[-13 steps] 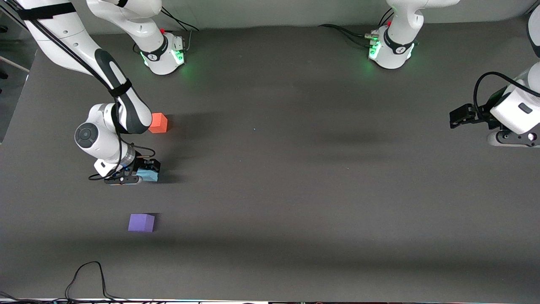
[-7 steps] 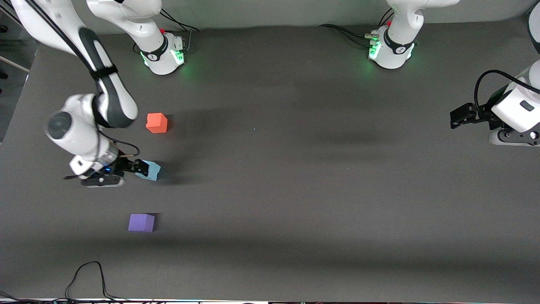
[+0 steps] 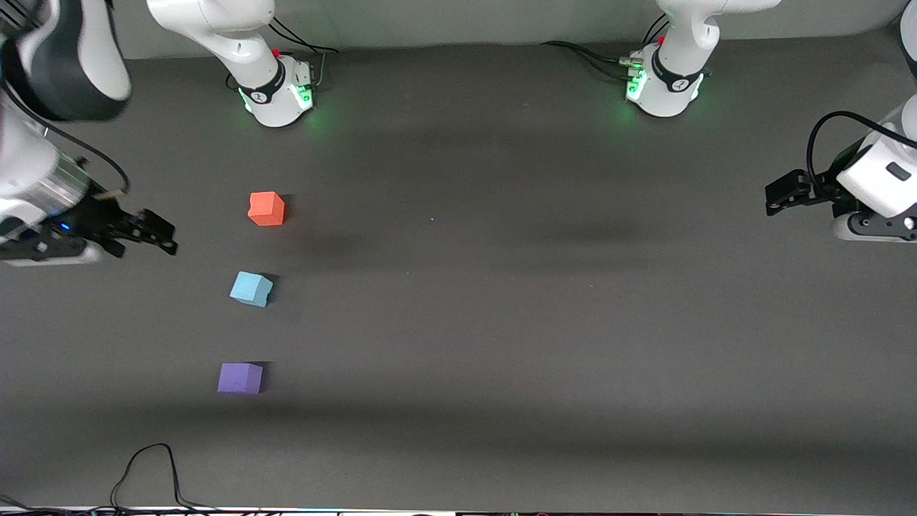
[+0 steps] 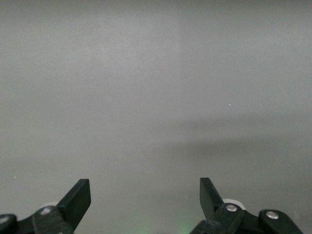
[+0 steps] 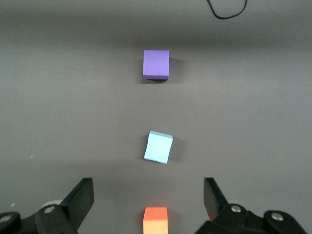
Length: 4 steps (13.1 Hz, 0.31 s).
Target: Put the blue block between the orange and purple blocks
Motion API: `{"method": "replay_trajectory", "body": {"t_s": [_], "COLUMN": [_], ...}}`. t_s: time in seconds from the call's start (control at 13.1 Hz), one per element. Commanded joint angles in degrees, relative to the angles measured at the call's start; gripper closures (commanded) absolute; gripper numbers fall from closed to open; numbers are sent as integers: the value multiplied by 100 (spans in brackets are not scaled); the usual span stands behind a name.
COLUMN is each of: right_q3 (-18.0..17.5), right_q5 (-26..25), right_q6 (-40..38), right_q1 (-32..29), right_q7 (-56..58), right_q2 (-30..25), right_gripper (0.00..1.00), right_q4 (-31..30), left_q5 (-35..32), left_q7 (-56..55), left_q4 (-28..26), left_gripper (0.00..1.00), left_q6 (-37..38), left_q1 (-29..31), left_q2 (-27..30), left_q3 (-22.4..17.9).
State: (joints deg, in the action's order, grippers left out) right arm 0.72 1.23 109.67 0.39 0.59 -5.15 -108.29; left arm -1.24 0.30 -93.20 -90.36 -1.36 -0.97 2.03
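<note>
The right tool point(image 3: 154, 235) is up and away now, hanging over bare bench point(image 3: 501, 322) at the right arm's end, its black fingers point(image 5: 80, 197) spread wide with nothing between them. A second ago that same tool was down on the blue block point(image 3: 251, 289), clamped around it; half a second ago it had let go and was backing off; now it sits well clear, at about ten o'clock from the block in the front view. The blue block rests on the bench, turned slightly askew, in line between the orange block point(image 3: 266, 208) at its twelve o'clock and the purple block point(image 3: 240, 378) at its six o'clock, apart from both. Neither of those two has shifted. Over at the other end of the bench, the left tool point(image 3: 781, 193) waits, its fingers point(image 4: 78, 200) wide apart and holding nothing, just as before.
</note>
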Motion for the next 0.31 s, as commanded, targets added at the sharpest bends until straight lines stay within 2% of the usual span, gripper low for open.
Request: {"method": "replay_trajectory", "body": {"t_s": [0.0,0.23], "right_q3": [60,51], "right_q5": [88,97], "right_q6": [-708,-1158], "right_q1": [75,84], "right_q7": [152,82], "right_q2": [40,49], "right_gripper": [0,0], "right_q4": [676,853], "left_q5": [36,36], "left_q7": [-12,-12], "left_q4": [-66,-75], "left_gripper": [0,0], "left_q6": [-16,-25], "left_q1": [30,30], "left_q2": [141,141], "left_q3": [34,34]}}
